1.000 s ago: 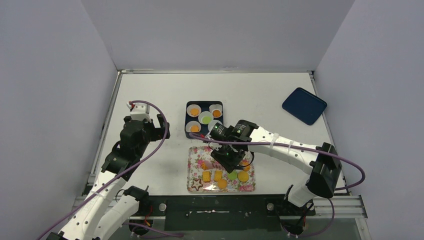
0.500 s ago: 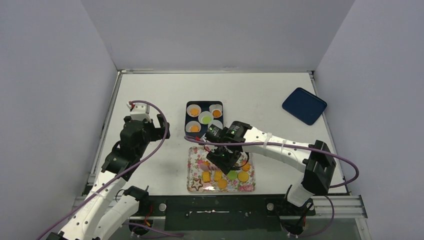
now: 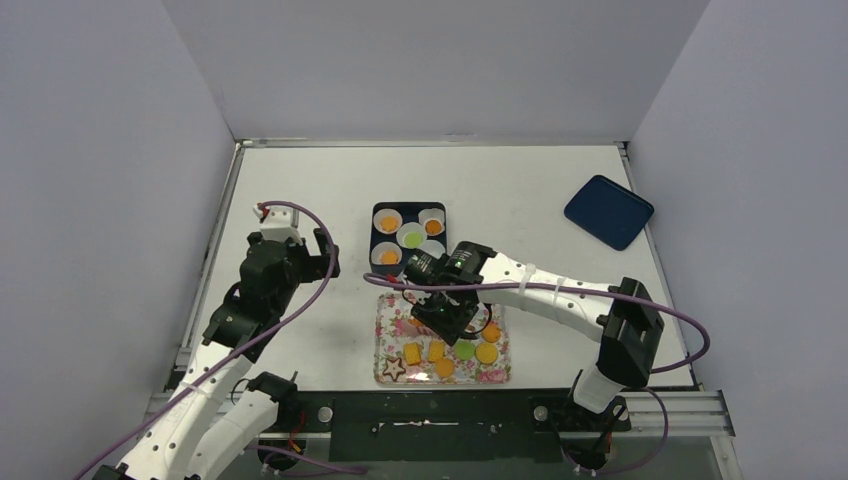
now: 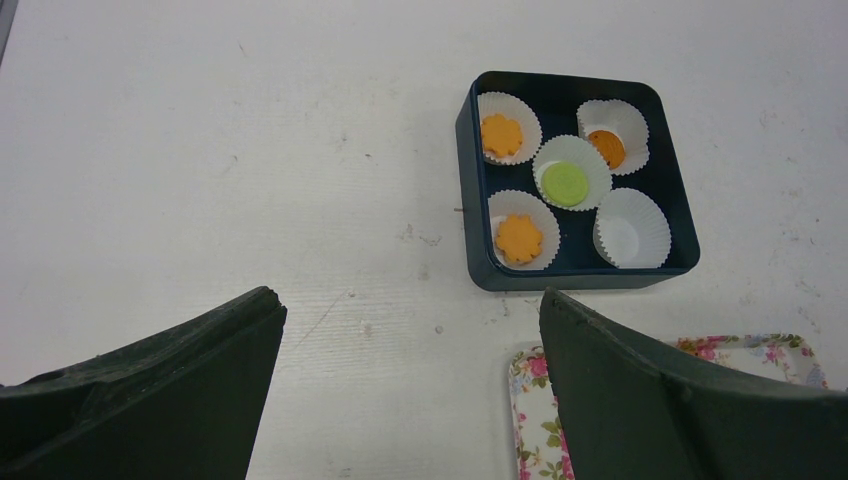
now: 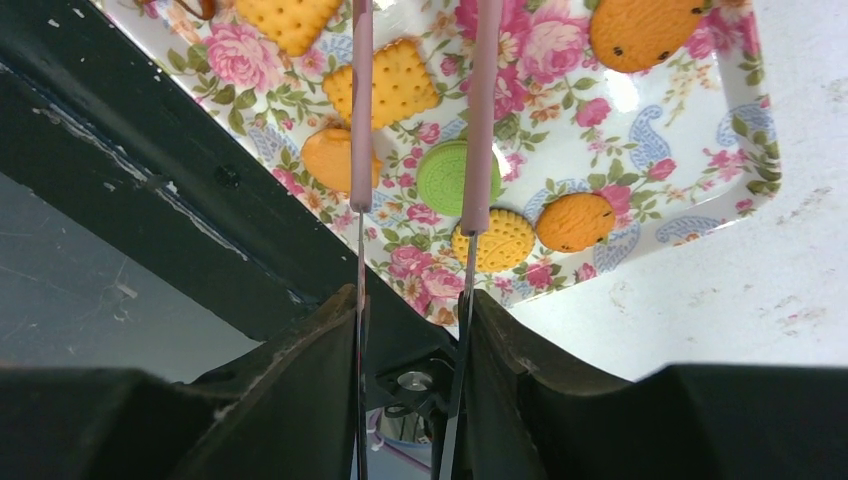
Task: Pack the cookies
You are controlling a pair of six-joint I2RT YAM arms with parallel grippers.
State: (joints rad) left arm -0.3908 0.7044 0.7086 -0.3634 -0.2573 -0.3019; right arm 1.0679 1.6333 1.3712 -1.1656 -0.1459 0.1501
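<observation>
Overhead view: the right gripper (image 3: 450,316) hangs over the floral tray (image 3: 500,372) at lower centre, where most of the cookies (image 3: 487,352) lie. The left gripper (image 3: 322,256) sits left of the dark box (image 3: 374,240), and a blue lid (image 3: 608,211) lies at upper right. Only the left wrist view resolves the box's five paper cups (image 4: 632,228): two hold orange flower cookies, one a green round, one an orange round, and the lower-right cup is empty. It also shows the left fingers wide apart, holding nothing. Only the right wrist view shows the right fingers clamped on pink-sleeved tweezers (image 5: 361,150). Their tips leave the frame at the top, so any load cannot be told. Square, orange round and green round cookies lie beneath on the rose print.
</observation>
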